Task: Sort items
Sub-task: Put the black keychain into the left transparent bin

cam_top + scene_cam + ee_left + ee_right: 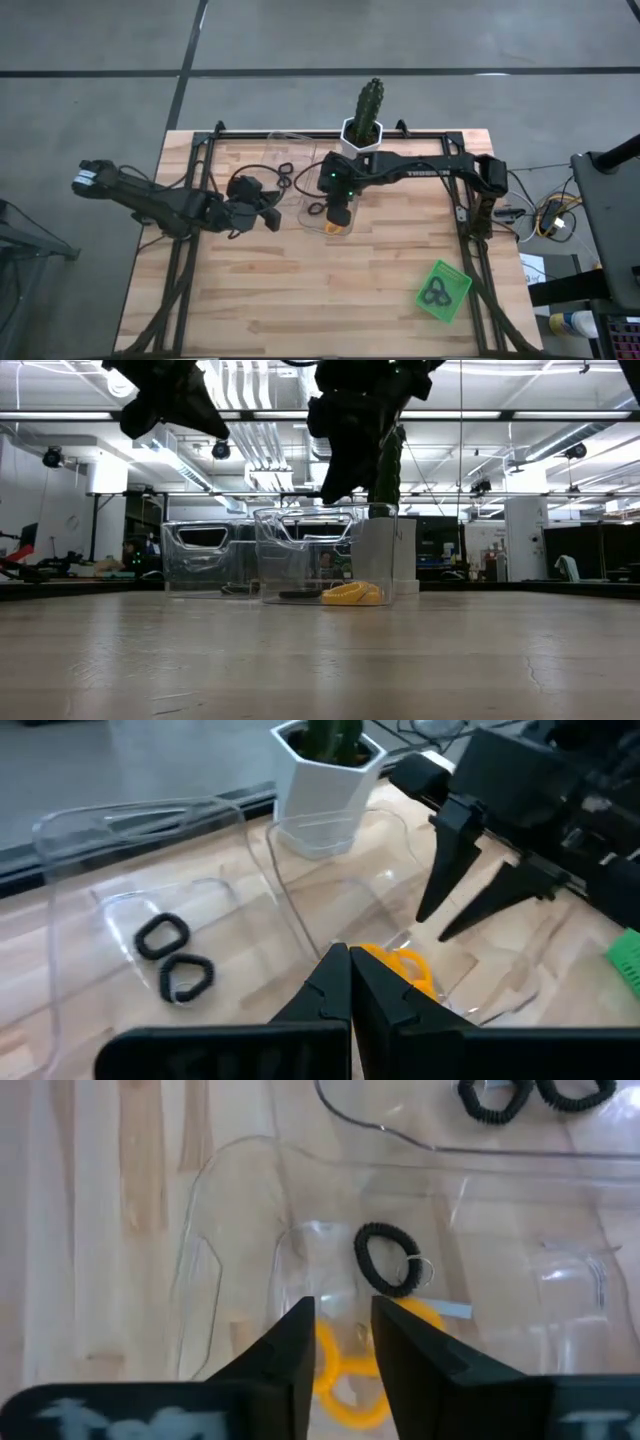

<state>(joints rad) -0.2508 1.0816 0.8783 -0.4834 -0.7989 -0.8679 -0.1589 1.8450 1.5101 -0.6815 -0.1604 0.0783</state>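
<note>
Our right gripper (338,1342) hangs over the nearer clear tray (322,205), its fingers (285,1355) parted by a narrow gap with nothing between them; directly beneath that gap lie the orange hair ties (345,1370), on the tray floor. A black hair tie (388,1258) sits just beyond the fingertips in the same tray, its loop lying flat and slightly elongated across our line of approach. From the table-level view we see the gripper raised above the tray rim, so the ties lie straight down from it and not to either side. Our left gripper (348,982) waits beside the trays with its fingers pressed together, empty, farther from these ties than the right one. Two more black hair ties (172,955) rest in the second clear tray (283,160), and a dark cluster lies in the green square tray (443,291), well apart toward the table's right front. We judge the right arm the nearer for any pick in this tray
</note>
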